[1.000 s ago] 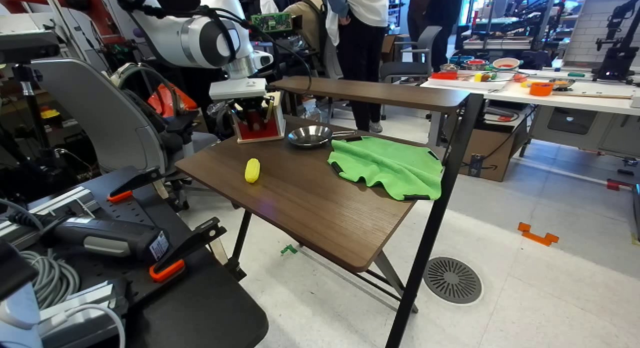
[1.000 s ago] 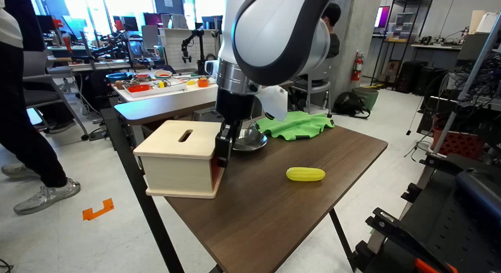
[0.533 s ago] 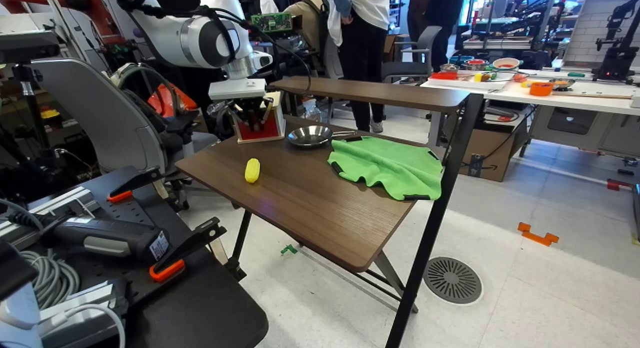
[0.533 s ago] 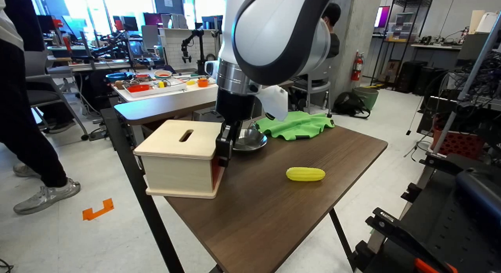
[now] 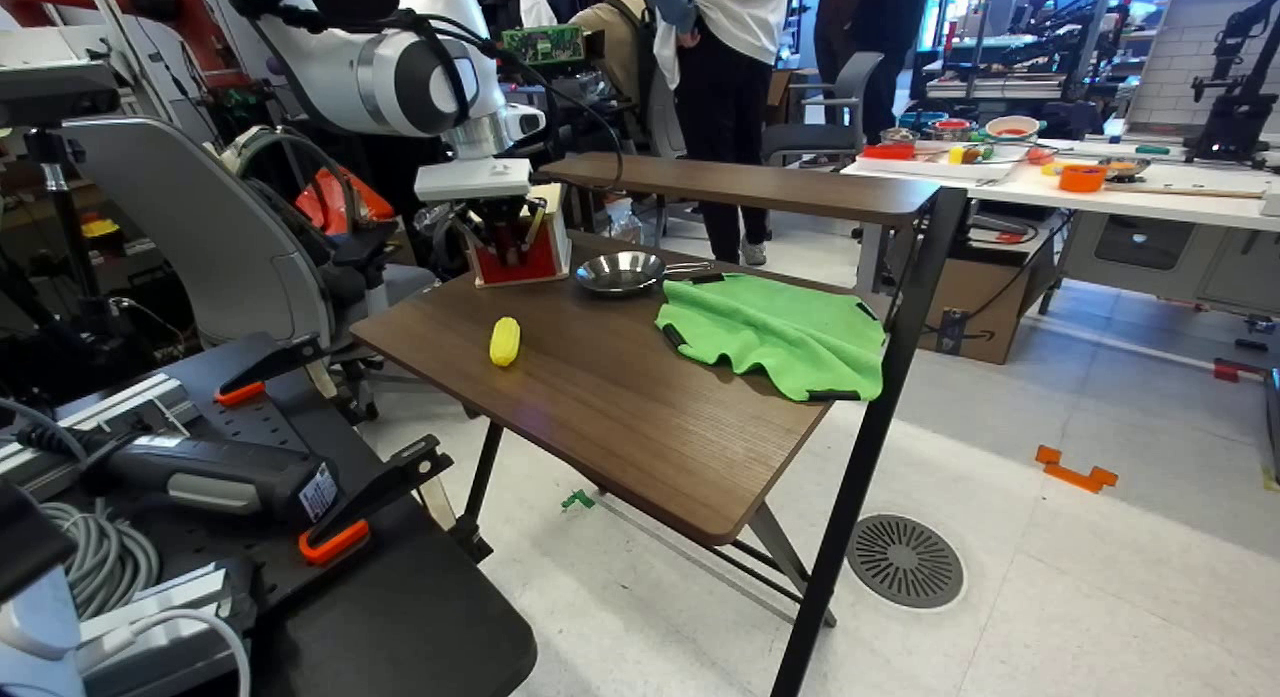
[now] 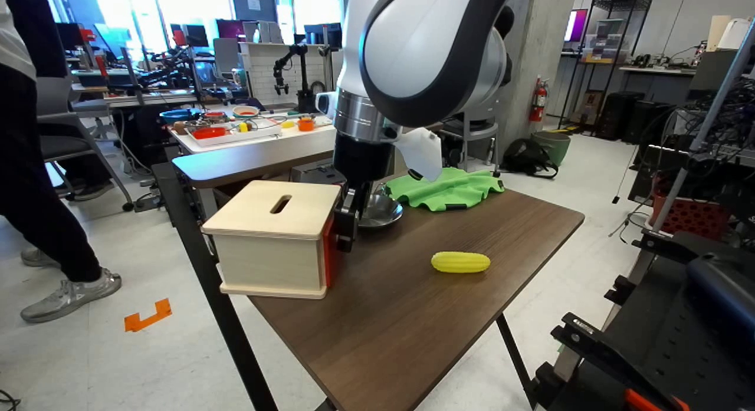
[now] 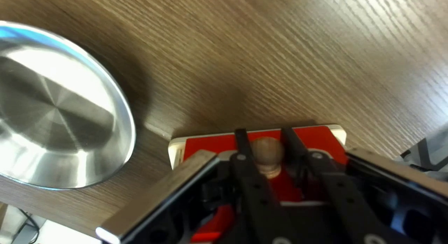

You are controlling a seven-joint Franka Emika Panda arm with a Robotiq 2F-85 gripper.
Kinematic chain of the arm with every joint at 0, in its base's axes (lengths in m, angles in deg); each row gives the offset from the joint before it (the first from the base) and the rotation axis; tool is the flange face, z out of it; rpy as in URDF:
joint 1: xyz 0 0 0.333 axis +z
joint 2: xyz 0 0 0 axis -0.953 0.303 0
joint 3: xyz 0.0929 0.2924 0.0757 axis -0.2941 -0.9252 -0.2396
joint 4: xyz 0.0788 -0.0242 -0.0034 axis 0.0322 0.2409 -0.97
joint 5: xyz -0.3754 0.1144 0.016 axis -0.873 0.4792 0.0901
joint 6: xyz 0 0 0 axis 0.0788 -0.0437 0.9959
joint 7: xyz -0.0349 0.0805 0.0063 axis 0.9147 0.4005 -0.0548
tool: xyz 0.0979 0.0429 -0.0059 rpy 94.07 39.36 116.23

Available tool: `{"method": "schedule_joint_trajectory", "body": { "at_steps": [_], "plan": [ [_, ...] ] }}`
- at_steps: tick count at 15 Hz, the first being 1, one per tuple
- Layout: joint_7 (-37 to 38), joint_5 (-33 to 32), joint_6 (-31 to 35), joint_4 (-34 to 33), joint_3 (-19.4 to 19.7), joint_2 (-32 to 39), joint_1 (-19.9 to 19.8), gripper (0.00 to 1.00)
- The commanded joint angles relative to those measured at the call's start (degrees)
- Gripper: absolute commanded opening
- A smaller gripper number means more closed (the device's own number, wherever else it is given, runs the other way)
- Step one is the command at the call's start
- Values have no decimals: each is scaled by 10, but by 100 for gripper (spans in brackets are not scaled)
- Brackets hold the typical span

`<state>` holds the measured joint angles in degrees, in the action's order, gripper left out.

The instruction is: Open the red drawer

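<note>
In both exterior views, the red drawer [image 6: 332, 257] sits in a pale wooden box [image 6: 265, 263], at the edge of the brown counter [image 6: 401, 328]. From where I stand, its red face is a little outside of the box, so the drawer is slightly open. The hand [image 7: 266, 140] is before it, pointing downward; in the wrist view its two black fingers [image 7: 241, 142] are close together and hold between them the round wooden knob [image 7: 268, 153]. Just beside the box, with a gap, there is a shiny metal pan [image 5: 620, 273]. Near the pan lies a green cloth [image 5: 780, 332], with some folds. A yellow corn cob [image 6: 460, 262] lies apart from these things.
</note>
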<state>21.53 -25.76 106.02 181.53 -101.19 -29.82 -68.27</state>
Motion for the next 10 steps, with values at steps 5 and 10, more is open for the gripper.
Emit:
{"method": "schedule_joint_trajectory", "body": {
  "at_steps": [5,10],
  "plan": [
    [-8,6,11,61,2,-43,-19,7],
    [-9,7,17,88,4,-60,-27,7]
  ]
}}
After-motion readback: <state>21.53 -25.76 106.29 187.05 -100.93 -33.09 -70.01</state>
